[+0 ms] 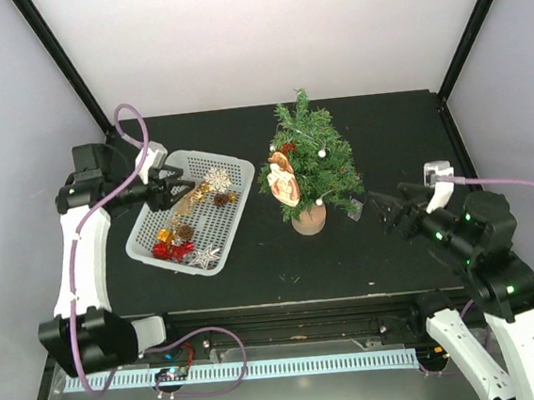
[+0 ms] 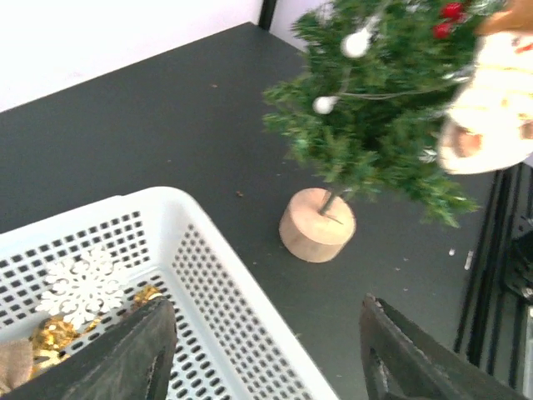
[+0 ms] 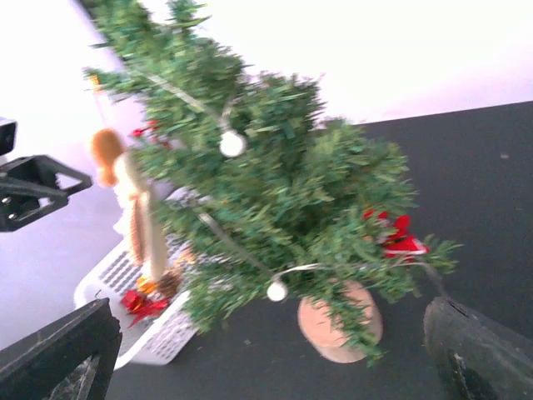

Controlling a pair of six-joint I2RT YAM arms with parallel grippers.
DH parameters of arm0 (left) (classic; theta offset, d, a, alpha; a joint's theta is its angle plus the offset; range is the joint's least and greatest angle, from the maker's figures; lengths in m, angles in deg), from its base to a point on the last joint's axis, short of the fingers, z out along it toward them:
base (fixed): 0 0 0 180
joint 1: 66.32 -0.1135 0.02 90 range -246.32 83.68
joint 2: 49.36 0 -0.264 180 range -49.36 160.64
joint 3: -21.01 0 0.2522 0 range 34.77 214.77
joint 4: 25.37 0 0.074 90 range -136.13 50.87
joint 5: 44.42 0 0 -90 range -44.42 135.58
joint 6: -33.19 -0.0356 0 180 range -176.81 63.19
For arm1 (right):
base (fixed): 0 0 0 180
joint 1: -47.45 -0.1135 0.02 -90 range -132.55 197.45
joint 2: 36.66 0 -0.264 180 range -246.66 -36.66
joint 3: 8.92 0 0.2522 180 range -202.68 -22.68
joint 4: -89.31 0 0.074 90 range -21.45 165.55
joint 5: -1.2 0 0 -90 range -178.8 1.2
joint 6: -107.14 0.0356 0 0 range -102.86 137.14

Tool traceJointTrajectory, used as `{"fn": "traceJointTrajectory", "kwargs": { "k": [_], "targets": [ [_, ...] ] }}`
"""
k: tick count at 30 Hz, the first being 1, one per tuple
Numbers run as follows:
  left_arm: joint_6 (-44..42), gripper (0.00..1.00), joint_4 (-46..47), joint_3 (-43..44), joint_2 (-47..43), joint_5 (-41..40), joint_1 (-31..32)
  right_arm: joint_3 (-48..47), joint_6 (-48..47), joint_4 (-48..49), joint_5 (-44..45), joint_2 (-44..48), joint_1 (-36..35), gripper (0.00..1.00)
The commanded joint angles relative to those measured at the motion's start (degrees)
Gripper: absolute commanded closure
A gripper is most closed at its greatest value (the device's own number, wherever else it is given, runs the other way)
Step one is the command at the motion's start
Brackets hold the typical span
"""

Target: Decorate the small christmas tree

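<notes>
Nearest me on the black table (image 1: 247,282) is the white basket (image 1: 140,233), on the left arm's side. A red bow (image 1: 170,251) and a silvery snowflake (image 1: 204,255) lie at its near end, with a pine cone (image 1: 184,231) just behind them. Further in are some gold bits (image 2: 50,333) and a white snowflake (image 1: 218,178). The left gripper (image 1: 174,192) hangs over that far half of the basket, its fingers spread wide with nothing between them. Over on the other side, the right gripper (image 1: 381,203) sits near the tree's right flank but apart from the branches. It too is gaping and empty.

The small christmas tree (image 1: 309,163) stands upright mid-table on its round wooden base (image 1: 309,220), just beside the basket's right rim. It already carries a doll figure (image 1: 284,181), a string of white beads (image 3: 231,143), red berries (image 1: 287,147) and a red ribbon (image 3: 398,242) low on the right.

So the job looks partly done, and the step in hand seems to be fetching another piece from the basket. To do that well, I'd have the left arm drop straight down on one piece, clear of the basket wall. It should pick something with bulk, like the pine cone or the bow. The white snowflake lies flat on the mesh and would likely slip the fingers. The tree looks light and tippy, so the right arm might steady the base while the piece goes onto a bare branch, away from the doll.
</notes>
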Motion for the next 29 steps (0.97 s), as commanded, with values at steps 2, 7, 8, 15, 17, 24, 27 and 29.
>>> {"fn": "traceJointTrajectory", "kwargs": {
  "k": [2, 7, 8, 15, 17, 24, 27, 29],
  "targets": [
    [-12.8, 0.35, -13.6, -0.2, -9.5, 6.1, -0.2, -1.2, -0.8, -4.1, -10.6, 5.8, -1.4, 0.00],
    [-14.3, 0.17, -16.8, -2.7, -19.2, 8.4, -0.1, -1.1, 0.0, -7.6, -11.1, 11.9, -1.7, 0.00],
    [-14.7, 0.17, -17.9, -2.8, -20.7, 8.8, 0.1, -0.8, 0.3, -8.4, -10.3, 13.0, -1.7, 0.00],
    [-16.3, 0.16, -24.4, -3.2, -29.9, 10.1, 0.0, 0.2, 3.0, -12.9, -7.8, 22.0, -1.7, 0.00],
    [-14.5, 0.16, -24.5, -3.8, -32.2, 10.1, 0.1, 0.1, 3.2, -14.3, -7.2, 23.7, -1.6, 0.00],
    [-11.0, 0.16, -25.2, -4.8, -36.5, 10.2, 0.1, -0.6, 2.6, -17.9, -6.8, 25.7, -1.6, 0.00],
    [-10.4, 0.16, -25.2, -5.1, -37.5, 10.1, 0.1, -1.0, 2.6, -18.9, -5.8, 26.1, -1.6, 0.00],
    [-10.6, 0.15, -25.3, -5.4, -37.7, 9.7, 0.1, -1.5, 2.7, -19.9, -4.8, 25.9, -1.6, 0.00]
  ]
}}
